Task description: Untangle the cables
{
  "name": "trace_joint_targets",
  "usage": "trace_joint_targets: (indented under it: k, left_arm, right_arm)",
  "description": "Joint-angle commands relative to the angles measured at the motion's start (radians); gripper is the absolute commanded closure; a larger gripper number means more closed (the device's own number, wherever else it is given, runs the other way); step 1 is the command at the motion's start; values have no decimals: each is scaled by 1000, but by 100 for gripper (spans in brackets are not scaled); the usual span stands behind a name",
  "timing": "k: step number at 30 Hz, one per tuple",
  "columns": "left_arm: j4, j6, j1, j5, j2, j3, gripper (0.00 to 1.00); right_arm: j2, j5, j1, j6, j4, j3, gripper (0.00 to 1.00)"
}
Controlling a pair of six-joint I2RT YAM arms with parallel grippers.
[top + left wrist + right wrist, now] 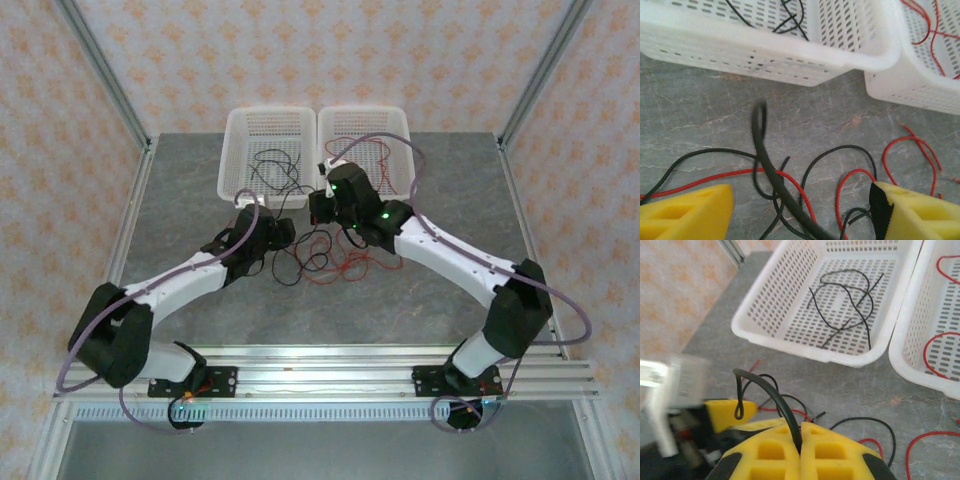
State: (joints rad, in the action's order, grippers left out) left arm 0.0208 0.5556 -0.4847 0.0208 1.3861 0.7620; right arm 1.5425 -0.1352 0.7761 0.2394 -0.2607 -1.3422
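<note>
While my right hand (800, 442) pinches a black cable (777, 400), my left hand (800, 212) gapes wide. The tangled red and black cables (322, 262) lie on the bench (420, 312), just on the near side of the white baskets (228, 170).

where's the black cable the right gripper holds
In the right wrist view, the black cable arches up-left from the shut right gripper, just short of the left basket.

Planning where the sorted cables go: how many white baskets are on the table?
2. The left basket, at the far edge of the table, holds black cables; the right basket sits beside it and holds red cables.
</note>
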Motion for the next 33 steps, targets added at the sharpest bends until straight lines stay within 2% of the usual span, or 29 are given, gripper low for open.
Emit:
trace_joint_targets:
  k: [1, 7, 13, 15, 21, 33]
  left_arm:
    - [98, -17, -14, -17, 50, 12, 28]
    - [156, -17, -20, 77, 152, 49, 30]
    - [171, -8, -19, 146, 253, 94, 44]
    - [177, -5, -20, 157, 275, 92, 56]
    - [192, 0, -20, 183, 306, 69, 100]
    - [191, -10, -20, 211, 262, 27, 100]
  right_arm:
    - [-63, -36, -9, 44, -18, -38, 100]
    - [-115, -78, -14, 75, -26, -45, 100]
    - [-160, -70, -15, 95, -45, -49, 100]
    - [-174, -63, -17, 99, -59, -59, 100]
    - [-213, -24, -32, 101, -111, -108, 100]
    - [-242, 42, -55, 94, -137, -167, 100]
